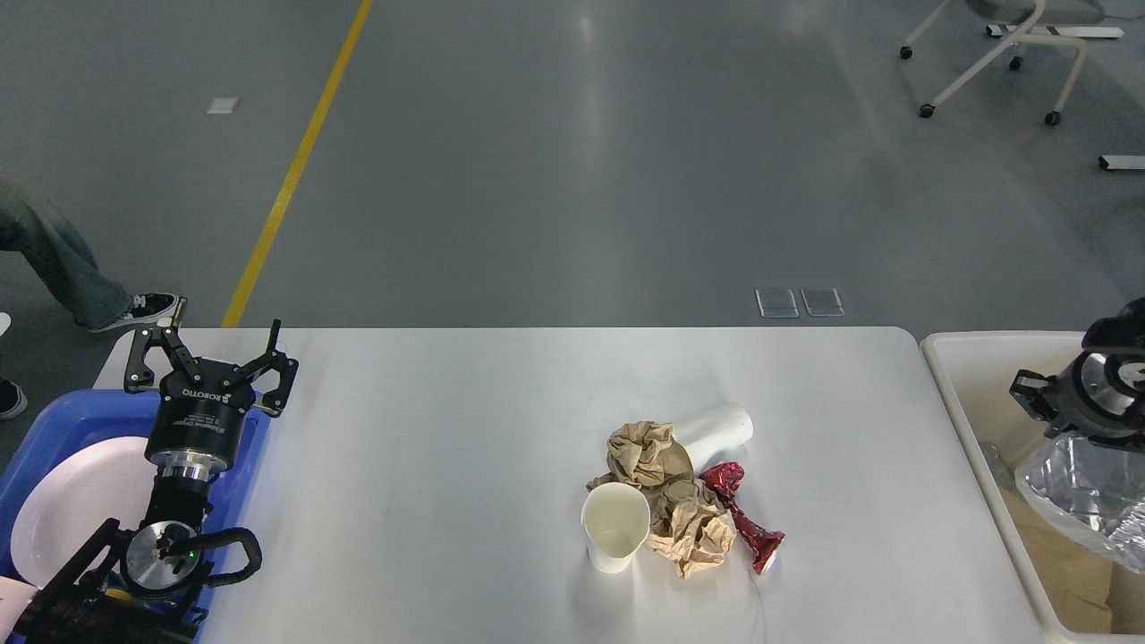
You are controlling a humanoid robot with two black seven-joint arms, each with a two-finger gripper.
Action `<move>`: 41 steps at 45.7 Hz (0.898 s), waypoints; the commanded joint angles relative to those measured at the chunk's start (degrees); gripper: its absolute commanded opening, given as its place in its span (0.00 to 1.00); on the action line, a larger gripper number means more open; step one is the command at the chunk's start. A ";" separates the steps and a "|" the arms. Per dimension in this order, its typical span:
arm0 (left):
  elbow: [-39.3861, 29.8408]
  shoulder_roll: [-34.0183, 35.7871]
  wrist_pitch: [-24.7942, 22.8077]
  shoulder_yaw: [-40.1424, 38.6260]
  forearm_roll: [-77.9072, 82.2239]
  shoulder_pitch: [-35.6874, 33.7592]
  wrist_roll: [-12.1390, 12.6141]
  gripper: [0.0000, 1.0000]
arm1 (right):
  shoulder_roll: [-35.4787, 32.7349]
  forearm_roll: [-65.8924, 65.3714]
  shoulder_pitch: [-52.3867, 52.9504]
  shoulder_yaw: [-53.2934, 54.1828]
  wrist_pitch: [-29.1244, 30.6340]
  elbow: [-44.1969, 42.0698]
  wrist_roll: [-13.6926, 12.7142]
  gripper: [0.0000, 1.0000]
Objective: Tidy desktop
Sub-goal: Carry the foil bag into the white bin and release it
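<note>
Hovering at the far left, left gripper (208, 351), fingers spread wide apart and holding nothing, poised over the left side of the desktop (447, 429). Directly beneath and behind that gripper, toward the robot, blue tray (54, 420) with a white plate (80, 501) lying inside it. Stretching away to the right of the left gripper, the white desktop, filling the middle of the view between the two arms. Well to the right of the left gripper, roughly midway toward the right one, a cluster of rubbish resting on the desktop: upright paper cup (614, 526), touching crumpled brown paper (671, 501) just beside it; behind the paper, a white cup on its side (716, 431); right of the paper, a twisted red foil wrapper (741, 514). Further right, past the desktop's edge, cream bin (971, 394). Above that bin, right gripper (1069, 420), seen small and dark at the frame edge, fingers not distinguishable, so open or closed cannot be told. Just below the right gripper, crinkled clear plastic bag (1087, 496), over brown cardboard (1064, 572); contact between gripper and bag unclear.
</note>
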 commanded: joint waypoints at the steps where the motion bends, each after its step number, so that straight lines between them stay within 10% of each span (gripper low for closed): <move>1: 0.00 0.00 0.00 0.00 -0.01 0.00 0.00 0.96 | 0.14 -0.46 -11.11 3.58 -2.72 -11.34 -0.09 0.00; 23: 0.00 0.00 0.00 0.00 -0.01 0.00 0.00 0.96 | 7.95 -0.46 -40.38 8.15 -16.61 -39.73 -0.44 0.00; 41: 0.00 0.00 0.00 0.00 -0.01 0.00 0.00 0.96 | 9.01 -0.11 -42.68 8.42 -18.64 -40.97 -0.53 0.00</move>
